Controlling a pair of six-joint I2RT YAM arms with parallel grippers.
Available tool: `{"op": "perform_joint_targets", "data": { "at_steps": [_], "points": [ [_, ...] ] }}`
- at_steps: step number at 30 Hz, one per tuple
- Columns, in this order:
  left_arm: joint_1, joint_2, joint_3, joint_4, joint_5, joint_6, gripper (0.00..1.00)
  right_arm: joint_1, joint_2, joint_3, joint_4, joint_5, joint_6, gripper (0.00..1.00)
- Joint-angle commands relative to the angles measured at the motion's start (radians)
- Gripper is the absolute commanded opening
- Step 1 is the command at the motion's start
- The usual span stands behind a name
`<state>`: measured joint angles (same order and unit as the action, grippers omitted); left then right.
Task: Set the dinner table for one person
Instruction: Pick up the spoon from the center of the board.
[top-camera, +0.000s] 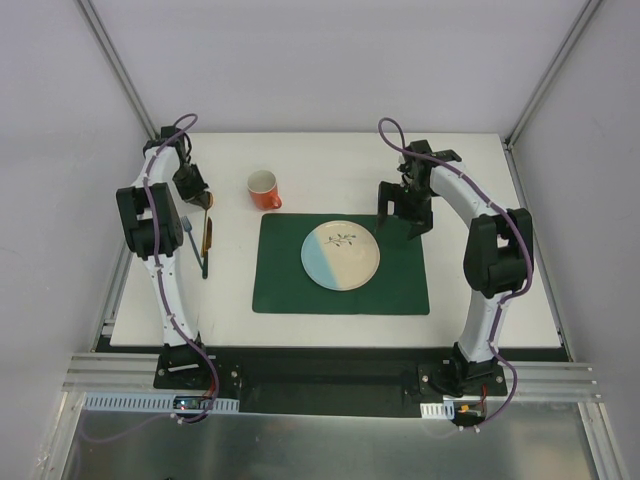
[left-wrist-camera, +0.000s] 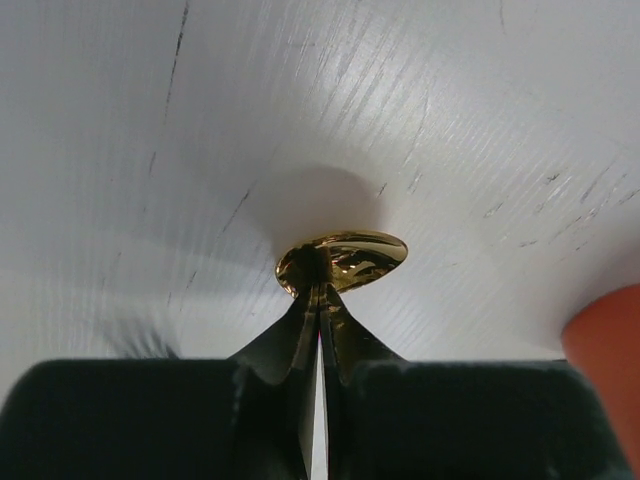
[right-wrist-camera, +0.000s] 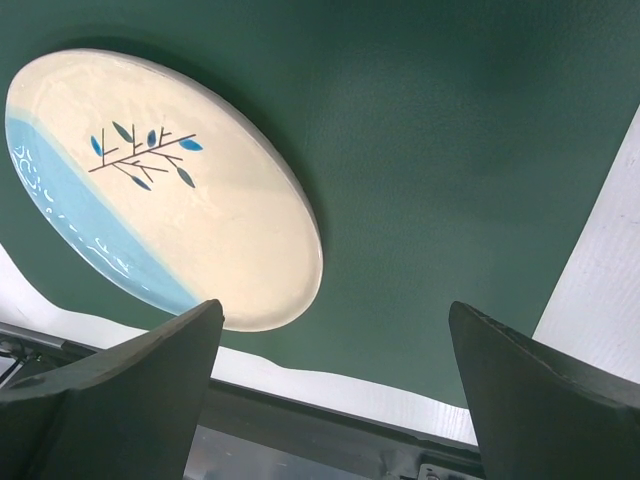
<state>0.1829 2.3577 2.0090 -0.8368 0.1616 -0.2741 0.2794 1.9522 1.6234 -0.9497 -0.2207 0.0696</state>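
The white dinner table carries a dark green placemat with a cream and light blue plate on it. An orange mug stands behind the mat's left corner. My left gripper is left of the mug, shut on a gold spoon. In the left wrist view the gripper pinches the spoon just behind its bowl, low over the table. My right gripper is open and empty over the mat's far right corner. In the right wrist view that gripper hangs above the placemat, beside the plate.
More cutlery lies left of the mat: a dark utensil and a grey-handled one. The mug's side shows at the right edge of the left wrist view. Bare table borders the mat. White walls enclose the table.
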Motion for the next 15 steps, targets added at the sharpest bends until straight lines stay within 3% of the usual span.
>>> {"op": "perform_joint_targets", "data": {
  "at_steps": [1,2,5,8,15],
  "points": [
    [-0.003,-0.067,-0.036,-0.007,0.001,0.007,0.09,0.006,-0.064,-0.008,-0.023,0.011,-0.008,0.99],
    [-0.003,-0.078,-0.035,-0.008,-0.002,0.009,0.28,0.007,-0.064,-0.008,-0.021,0.009,-0.008,0.99],
    [-0.003,-0.098,-0.021,-0.005,0.007,0.009,0.51,0.007,-0.061,-0.010,-0.020,0.006,-0.007,0.99],
    [-0.005,-0.109,0.002,-0.005,0.029,0.010,0.58,0.009,-0.058,-0.005,-0.020,0.009,-0.008,0.99],
    [-0.005,-0.072,0.045,-0.007,-0.002,0.019,0.60,0.007,-0.041,0.019,-0.026,0.006,-0.010,0.99]
  ]
}}
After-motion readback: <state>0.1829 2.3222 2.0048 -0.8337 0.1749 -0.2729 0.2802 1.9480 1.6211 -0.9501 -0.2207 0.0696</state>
